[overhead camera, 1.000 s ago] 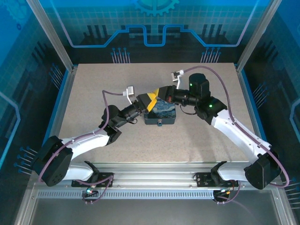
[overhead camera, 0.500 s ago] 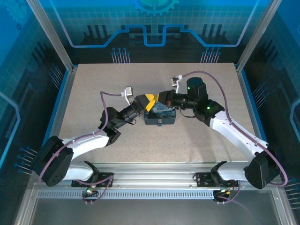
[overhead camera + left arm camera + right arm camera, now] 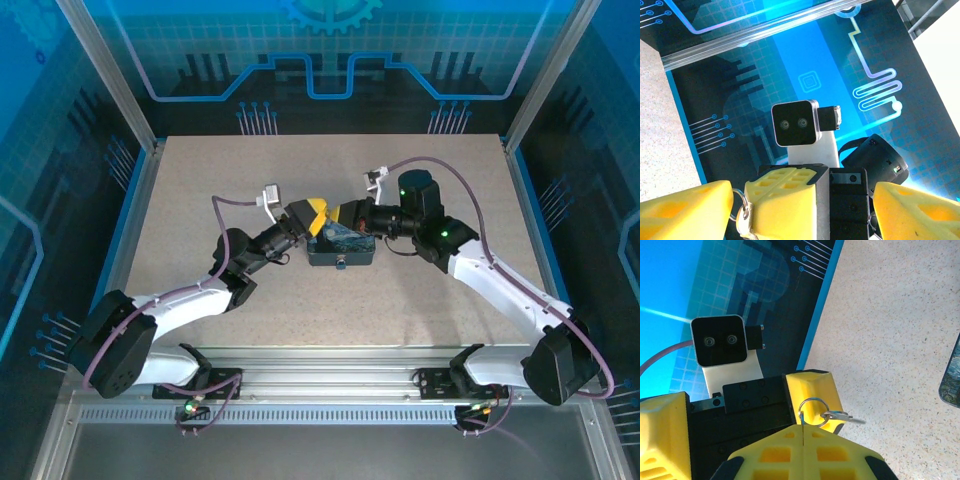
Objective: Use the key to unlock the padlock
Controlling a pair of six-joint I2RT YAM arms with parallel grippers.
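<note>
A dark blue painted box (image 3: 345, 247) lies mid-table, and the small grey padlock (image 3: 341, 264) hangs on its near face. Above the box's far left edge the two grippers meet tip to tip. My right gripper (image 3: 347, 214) (image 3: 802, 432) is shut, pinching a silver key ring (image 3: 812, 409) at the seam of its yellow pads; the key (image 3: 842, 416) sticks out sideways from the ring. My left gripper (image 3: 318, 213) (image 3: 802, 210) is open, its yellow fingers (image 3: 685, 210) standing on either side of the right gripper's shut tips, with the ring (image 3: 741, 204) beside the left finger.
The speckled table (image 3: 200, 190) is bounded by blue-lit enclosure walls and aluminium posts (image 3: 110, 80). A corner of the box (image 3: 952, 372) shows at the edge of the right wrist view. Purple cables (image 3: 470, 190) loop over both arms.
The right gripper has moved down and toward the left gripper, keeping the ring. The two grippers still stand close together over the box. The left arm barely shifted.
</note>
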